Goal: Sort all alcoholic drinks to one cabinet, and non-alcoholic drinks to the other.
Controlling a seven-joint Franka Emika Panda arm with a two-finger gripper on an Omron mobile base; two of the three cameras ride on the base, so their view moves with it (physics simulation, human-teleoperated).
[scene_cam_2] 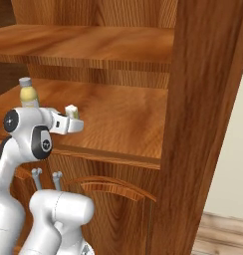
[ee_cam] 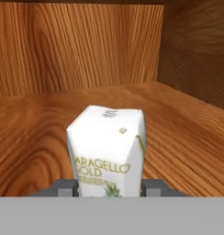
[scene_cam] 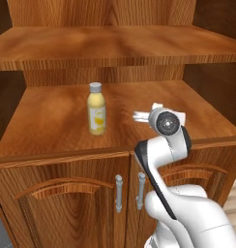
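Note:
My gripper (ee_cam: 109, 186) is shut on the small cream-coloured carton (ee_cam: 109, 151), whose label reads "Aragello Gold". Its fingers (ee_cam: 65, 188) press on the carton's two sides. The carton (scene_cam_2: 71, 110) is upright over the front right part of the lower shelf board (scene_cam: 52, 121) of the brown wooden cabinet; I cannot tell whether its base touches the wood. The plump yellow juice bottle (scene_cam: 96, 114) with a pale grey cap stands upright on the same board, left of the gripper (scene_cam: 140, 116) and apart from it. This bottle (scene_cam_2: 28, 94) also peeks out behind my arm.
A second shelf board (scene_cam: 115, 43) runs overhead. Below the bay, two arched-panel doors (scene_cam: 66, 203) with grey handles (scene_cam: 119, 193) are closed. The cabinet's right side wall (scene_cam_2: 208, 99) and back wall (ee_cam: 77, 46) bound the bay. Bare wood stretches beyond the carton.

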